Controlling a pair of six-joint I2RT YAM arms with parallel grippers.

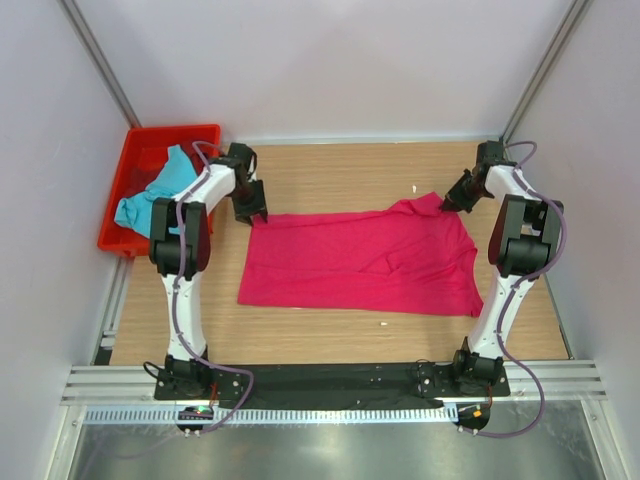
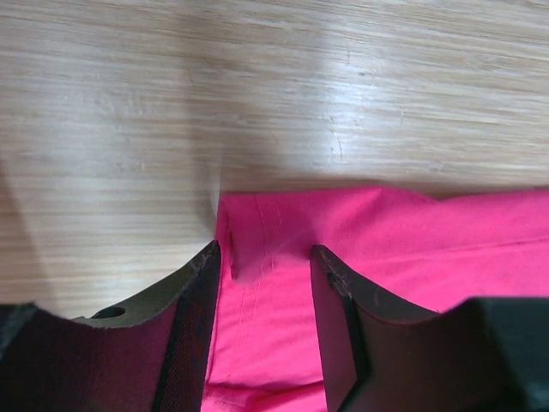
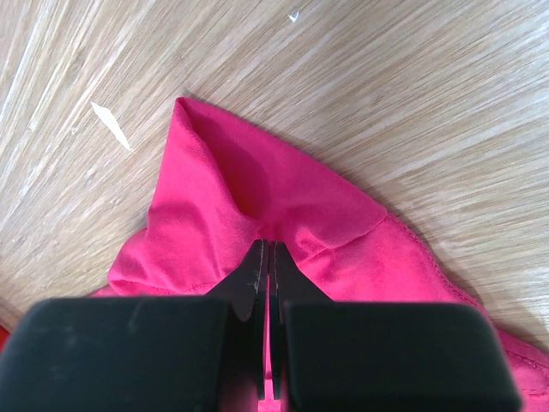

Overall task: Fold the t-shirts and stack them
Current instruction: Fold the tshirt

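The magenta-pink t-shirt [image 1: 360, 262] lies spread flat across the middle of the wooden table. My left gripper [image 1: 250, 205] is down at its far left corner. In the left wrist view that gripper [image 2: 266, 253] is open, its two fingers standing either side of the hemmed corner of the pink shirt [image 2: 386, 232]. My right gripper [image 1: 447, 198] is at the shirt's far right corner. Up close, the right gripper [image 3: 268, 246] is shut on a pinched-up fold of the pink shirt [image 3: 223, 180]. The turquoise-blue t-shirt [image 1: 158, 187] lies crumpled in the crate.
A red plastic crate [image 1: 125, 165] stands at the table's far left, beside the left arm. Small white scraps [image 3: 111, 124] lie on the wood near the right gripper. White walls close in the table on both sides and at the back.
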